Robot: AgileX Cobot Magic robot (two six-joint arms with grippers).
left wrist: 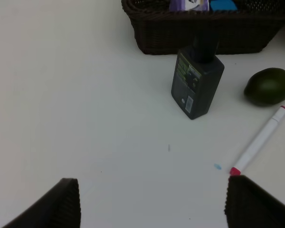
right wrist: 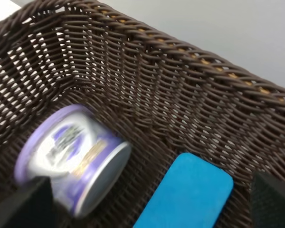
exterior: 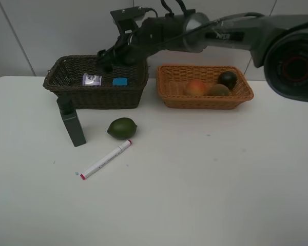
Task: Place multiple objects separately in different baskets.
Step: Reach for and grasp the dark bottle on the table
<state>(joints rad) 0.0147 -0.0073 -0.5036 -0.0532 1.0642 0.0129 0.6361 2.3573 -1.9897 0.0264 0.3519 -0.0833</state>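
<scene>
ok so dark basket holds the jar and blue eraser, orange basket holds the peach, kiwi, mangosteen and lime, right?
Not quite. The lime lies on the table, in front of the dark basket, not in the orange basket. The exterior high view shows it. The rest holds.

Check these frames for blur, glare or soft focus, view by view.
Exterior high: table sharp, dark housing at the right edge blurred. Left wrist: bottle clear, left pincer fingers soft. Right wrist: jar label smeared, eraser crisper.

Label on purple-lidded jar (right wrist: 73,159) — a blur; blue eraser (right wrist: 185,192) edge-cropped
</scene>
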